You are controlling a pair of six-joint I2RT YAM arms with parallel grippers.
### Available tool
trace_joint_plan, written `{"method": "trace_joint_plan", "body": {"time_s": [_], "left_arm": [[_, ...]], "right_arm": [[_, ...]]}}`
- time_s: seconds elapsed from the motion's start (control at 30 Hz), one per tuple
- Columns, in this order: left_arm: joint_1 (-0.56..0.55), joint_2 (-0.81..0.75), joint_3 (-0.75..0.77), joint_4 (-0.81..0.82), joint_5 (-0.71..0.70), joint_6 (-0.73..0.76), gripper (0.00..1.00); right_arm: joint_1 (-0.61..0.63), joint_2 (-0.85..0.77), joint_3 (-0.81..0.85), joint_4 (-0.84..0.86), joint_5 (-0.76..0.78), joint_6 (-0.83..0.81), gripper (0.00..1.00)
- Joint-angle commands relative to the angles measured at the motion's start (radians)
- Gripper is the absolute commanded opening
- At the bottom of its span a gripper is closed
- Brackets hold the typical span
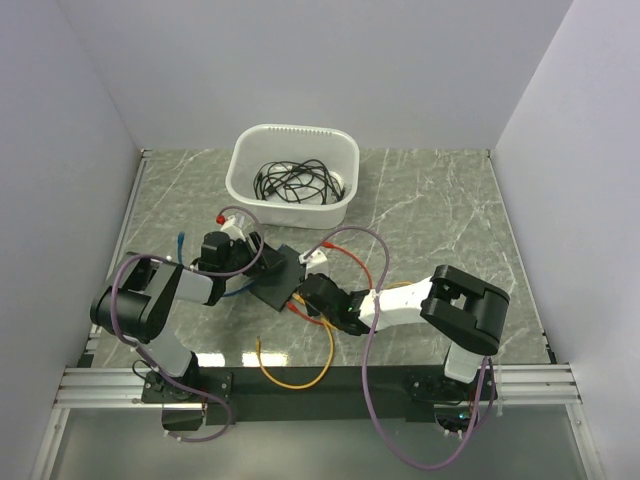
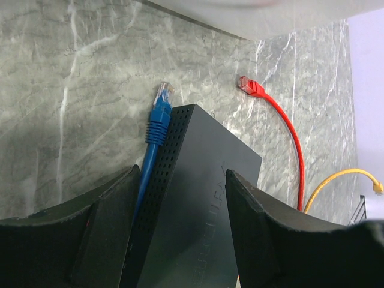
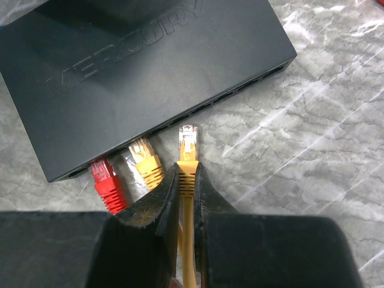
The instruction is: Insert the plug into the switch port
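From above, the black switch (image 1: 277,275) lies on the marble table (image 1: 430,200) just left of centre. The left gripper (image 1: 235,255) is at its 9 o'clock edge and the right gripper (image 1: 305,290) at its 4 o'clock corner. A white tub (image 1: 292,175) of black cables (image 1: 295,182) stands at 12 o'clock.

The left wrist camera shows what the overhead cannot. The left gripper's fingers (image 2: 114,234) are part open at the switch (image 2: 198,210), not gripping it. A blue plug (image 2: 161,114) lies along the vented side, and a loose red plug (image 2: 251,87) lies at 1 o'clock.

Only the right wrist camera shows the port row and the lettering clearly. "MERCURY" is embossed on the switch (image 3: 138,78). The right gripper (image 3: 186,174) is clamped on a yellow plug (image 3: 188,144), whose tip is just short of the ports. At 8 o'clock a red plug (image 3: 107,180) and a second yellow plug (image 3: 146,159) sit at the port face. How deep they sit I cannot tell.
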Motion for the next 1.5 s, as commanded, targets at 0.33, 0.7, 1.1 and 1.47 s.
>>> {"method": "trace_joint_plan", "body": {"time_s": [0.33, 0.7, 1.1, 1.47], "left_arm": [[-0.029, 0.024, 0.014, -0.006, 0.008, 0.025, 0.64], [-0.040, 0.053, 0.016, 0.016, 0.007, 0.011, 0.63], [-0.048, 0.067, 0.013, 0.023, 0.013, 0.012, 0.62], [-0.054, 0.090, -0.018, 0.072, 0.030, 0.008, 0.61]], "right_arm": [[0.013, -0.003, 0.069, 0.011, 0.058, -0.009, 0.00], [0.032, 0.000, 0.089, 0.042, 0.027, -0.029, 0.00], [0.041, 0.017, 0.082, 0.086, 0.045, -0.043, 0.00], [0.041, 0.034, 0.006, 0.263, -0.008, -0.054, 0.00]]}}
